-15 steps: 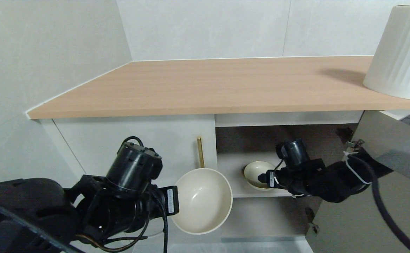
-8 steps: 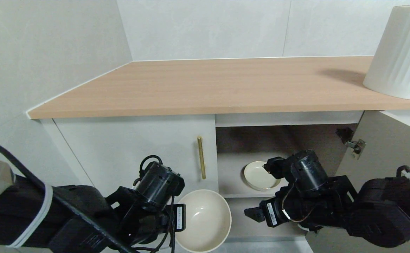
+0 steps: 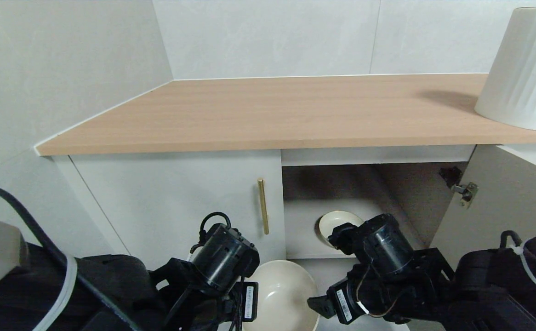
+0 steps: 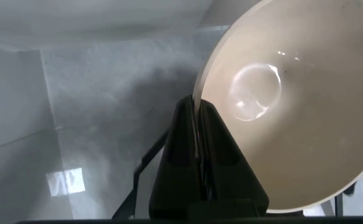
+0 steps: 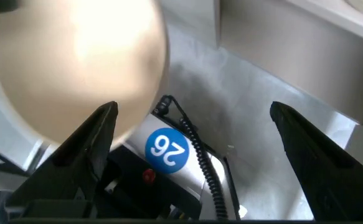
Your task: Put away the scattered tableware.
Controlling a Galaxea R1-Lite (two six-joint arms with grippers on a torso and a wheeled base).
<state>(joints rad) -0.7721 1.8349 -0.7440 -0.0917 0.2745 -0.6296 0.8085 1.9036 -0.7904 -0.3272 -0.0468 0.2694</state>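
The left gripper, at 6 o'clock in the head view, has its jaws pinching the rim of the large bowl. The bowl hangs low in front of the cabinet, its hollow turned up toward the head camera. That thin edge grip looks like the main risk. The bowl is wide and most of its weight hangs away from the pinch, so a quick swing toward the opening could let it pivot, slip out and drop.

At 11 o'clock from the bowl stands the closed door with its brass handle. The bowl's rim is near that door's edge and could clip it on the way in.

At 1 o'clock from the bowl, the small dish already sits on the shelf. Setting the bowl down carelessly there could knock or chip it.

The right gripper, jaws spread wide and holding nothing, hovers just beside the bowl at its 3 o'clock. Its wrist lies across the front of the opening, so the arms may collide.

Farther right, the open door hangs on its hinge, limiting that arm's room. At 2 o'clock on the tabletop stands a white ribbed shade, well apart from the work.
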